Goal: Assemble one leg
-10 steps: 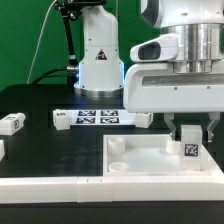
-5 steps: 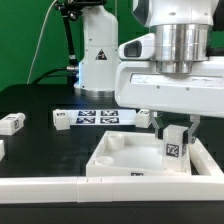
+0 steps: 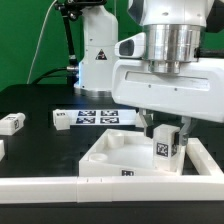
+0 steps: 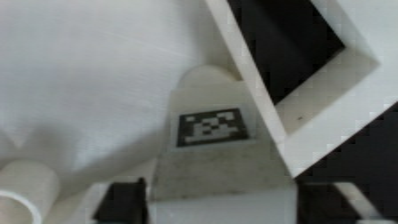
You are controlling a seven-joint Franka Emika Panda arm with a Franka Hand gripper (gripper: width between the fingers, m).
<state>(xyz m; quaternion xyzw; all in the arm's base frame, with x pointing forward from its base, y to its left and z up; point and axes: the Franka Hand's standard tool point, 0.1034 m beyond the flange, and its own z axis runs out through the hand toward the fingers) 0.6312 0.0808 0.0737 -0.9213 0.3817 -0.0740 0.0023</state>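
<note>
We see the small white leg (image 3: 163,146) (image 4: 217,140) standing upright over the big square panel (image 3: 120,150), its black-and-white tag facing us.

Counted: five legs, one in tool (image 3: 162,146), four loose (image 3: 11,123); one square panel (image 3: 115,152); one marker board (image 3: 98,118).

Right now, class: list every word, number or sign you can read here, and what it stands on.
No readable words or numbers.
Leg in the end effector: square tag pattern, no text.
Marker board: tag patterns only.
Panel front edge: small tag, too small to read.
</note>
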